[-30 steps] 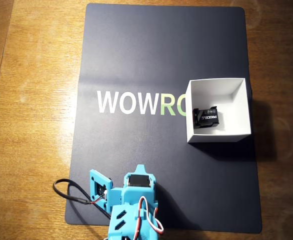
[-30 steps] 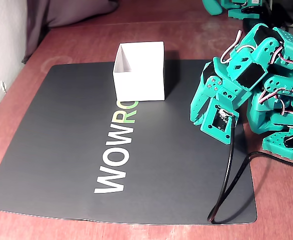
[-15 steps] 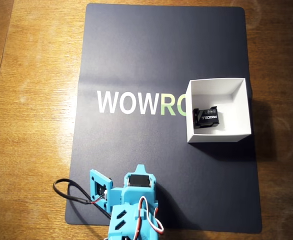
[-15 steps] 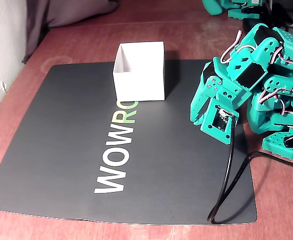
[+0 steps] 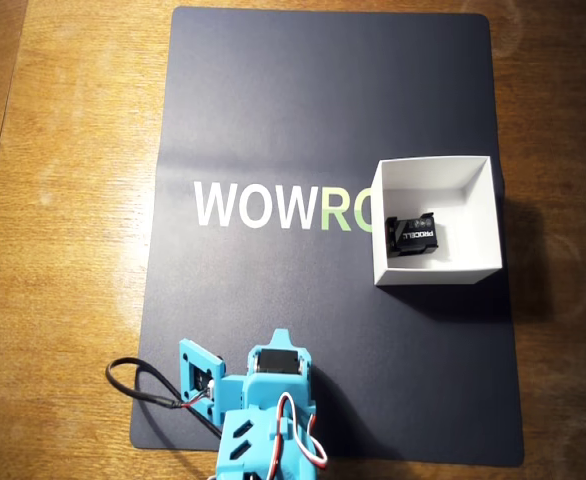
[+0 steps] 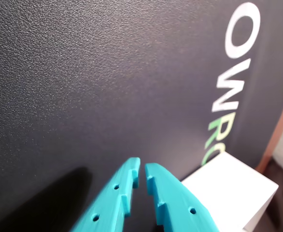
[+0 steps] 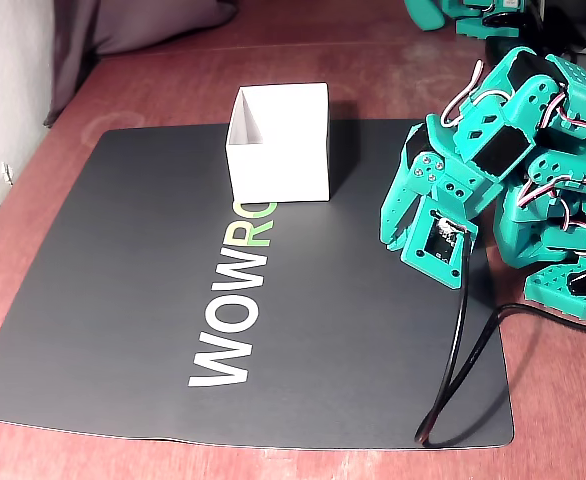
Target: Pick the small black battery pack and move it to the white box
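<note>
— While the arm sat folded, where was the small black battery pack [image 5: 413,237]?
— Inside the white box [image 5: 481,215]. The claw [image 6: 140,173] was almost pressed together, pinching nothing

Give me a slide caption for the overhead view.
Small black battery pack resting inside the white box on the dark mat, blue arm folded at the bottom edge.

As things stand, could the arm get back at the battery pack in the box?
Probably yes. The battery pack lies uncovered in the open-topped white box, and the mat between is bare. The tool, nearly shut and empty, would have to come down over the box walls.
</note>
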You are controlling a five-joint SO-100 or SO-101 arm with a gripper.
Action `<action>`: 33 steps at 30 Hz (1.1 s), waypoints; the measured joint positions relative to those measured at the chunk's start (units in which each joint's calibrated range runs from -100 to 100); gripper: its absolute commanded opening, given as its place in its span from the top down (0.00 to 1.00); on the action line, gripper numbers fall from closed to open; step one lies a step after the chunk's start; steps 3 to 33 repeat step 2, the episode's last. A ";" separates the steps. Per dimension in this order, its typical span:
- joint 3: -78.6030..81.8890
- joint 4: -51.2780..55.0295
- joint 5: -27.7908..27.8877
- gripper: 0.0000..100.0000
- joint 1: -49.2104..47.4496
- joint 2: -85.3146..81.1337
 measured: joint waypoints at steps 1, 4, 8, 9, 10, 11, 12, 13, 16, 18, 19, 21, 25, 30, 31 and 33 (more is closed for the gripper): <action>0.00 0.00 0.00 0.99 0.00 0.00; 0.00 0.00 0.00 0.99 0.00 0.00; 0.00 0.00 0.00 0.99 0.00 0.00; 0.00 0.00 0.00 0.99 0.00 0.00; 0.00 0.00 0.00 0.99 0.00 0.00; 0.00 0.00 0.00 0.99 0.00 0.00; 0.00 0.00 0.00 0.99 0.00 0.00; 0.00 0.00 0.00 0.99 0.00 0.00; 0.00 0.00 0.00 0.99 0.00 0.00; 0.00 0.00 0.00 0.99 0.00 0.00; 0.00 0.00 0.00 0.99 0.00 0.00; 0.00 0.00 0.00 0.99 0.00 0.00; 0.00 0.00 0.00 0.99 0.00 0.00; 0.00 0.00 0.00 0.99 0.00 0.00; 0.00 0.00 0.00 0.99 0.00 0.00; 0.00 0.00 0.00 0.99 0.00 0.00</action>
